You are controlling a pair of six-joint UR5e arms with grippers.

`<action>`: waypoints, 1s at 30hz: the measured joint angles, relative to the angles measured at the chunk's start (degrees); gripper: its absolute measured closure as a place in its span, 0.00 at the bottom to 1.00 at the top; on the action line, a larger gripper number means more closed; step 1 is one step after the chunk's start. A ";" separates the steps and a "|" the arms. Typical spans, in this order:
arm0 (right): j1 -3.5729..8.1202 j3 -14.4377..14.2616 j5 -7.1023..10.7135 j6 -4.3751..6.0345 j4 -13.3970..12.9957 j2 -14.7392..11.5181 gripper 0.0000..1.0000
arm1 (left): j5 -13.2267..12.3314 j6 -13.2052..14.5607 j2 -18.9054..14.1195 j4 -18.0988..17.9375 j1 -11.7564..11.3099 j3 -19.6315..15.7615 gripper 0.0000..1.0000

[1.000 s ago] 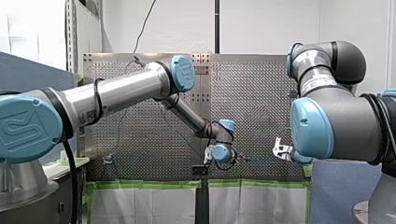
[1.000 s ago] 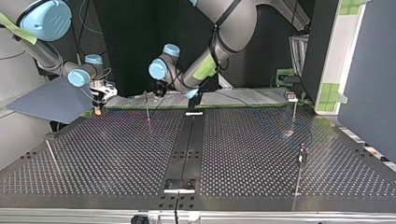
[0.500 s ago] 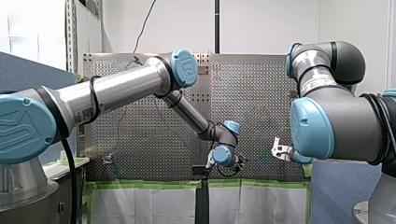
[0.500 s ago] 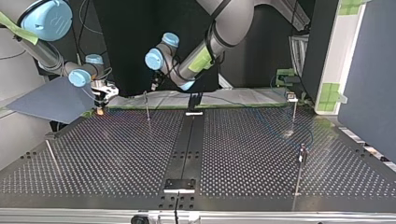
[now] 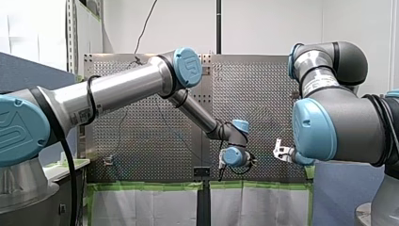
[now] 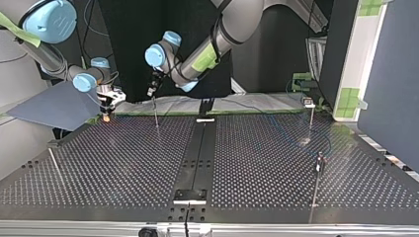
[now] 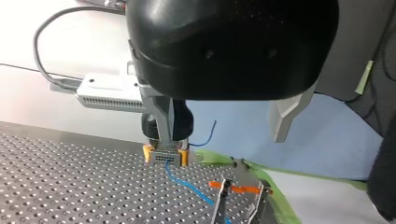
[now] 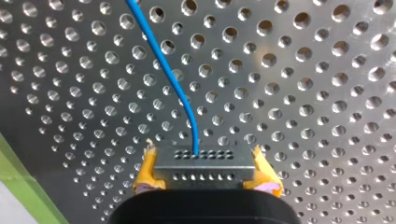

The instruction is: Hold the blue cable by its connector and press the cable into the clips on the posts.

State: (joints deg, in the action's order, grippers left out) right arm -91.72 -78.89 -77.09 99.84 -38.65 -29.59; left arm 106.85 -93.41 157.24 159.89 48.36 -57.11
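My right gripper (image 8: pixel 203 176) is shut with its yellow pads (image 8: pixel 148 175) on a grey connector (image 8: pixel 204 161). The blue cable (image 8: pixel 170 77) runs from that connector out over the perforated table (image 8: pixel 303 93). In the left wrist view the same connector (image 7: pixel 166 157) sits low over the table beyond my left gripper (image 7: pixel 222 137), which is open with nothing between its metal fingers (image 7: pixel 284 116). The cable (image 7: pixel 187 183) leads to an orange clip (image 7: pixel 233 189) on a thin post (image 7: pixel 219 207). In the top view my left gripper (image 6: pixel 152 91) hangs just above a post (image 6: pixel 156 112), to the right of my right gripper (image 6: pixel 105 114).
More thin posts stand at the top view's right (image 6: pixel 311 114) (image 6: pixel 318 170) and near its left edge (image 6: pixel 53 163). A black rail (image 6: pixel 197 148) runs down the table's middle. A blue-grey panel (image 6: pixel 49 106) lies beside my right gripper. Green tape (image 5: pixel 150 186) lines the table's edge.
My left arm has swung toward the top view's left, bringing its open gripper over the post near my right gripper. My right gripper has stayed put with the connector.
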 joint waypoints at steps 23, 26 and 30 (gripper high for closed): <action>-0.24 0.01 0.00 0.00 0.06 0.00 1.00 | 5.29 1.57 0.48 -2.38 0.37 -1.50 0.00; -0.27 0.00 0.00 0.00 0.06 0.00 1.00 | 5.48 1.07 0.68 -3.36 0.21 -1.18 0.00; -0.40 0.00 0.00 0.00 0.06 0.00 1.00 | 5.75 0.75 1.29 -4.04 -0.01 -0.56 0.00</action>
State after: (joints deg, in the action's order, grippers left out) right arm -92.11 -78.90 -77.09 99.84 -38.59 -29.59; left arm 112.60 -92.65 158.53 155.84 48.35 -57.66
